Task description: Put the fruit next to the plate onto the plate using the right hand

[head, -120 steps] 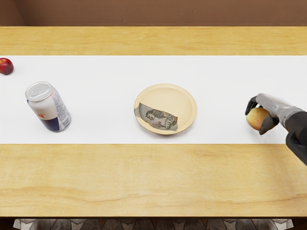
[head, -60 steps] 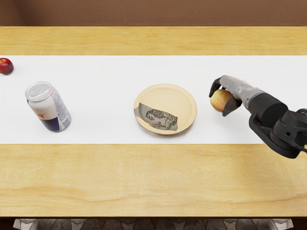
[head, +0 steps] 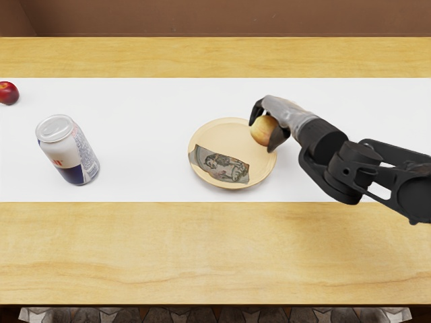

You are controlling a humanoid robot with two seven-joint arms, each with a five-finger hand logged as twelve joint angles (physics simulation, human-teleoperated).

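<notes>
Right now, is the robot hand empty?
No, the robot hand has its fingers curled around a yellowish fruit at the right rim of the plate.

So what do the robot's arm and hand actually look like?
Only the right arm shows: dark grey to black, built from bulky rounded joint housings and a tapering forearm. Its five-finger right hand has a lighter grey back and black fingers. No cables or markings are visible.

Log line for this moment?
right hand: shut on fruit | fruit: over right rim of plate, not released | left hand: not in view | can: left of plate | red apple: far left
</notes>
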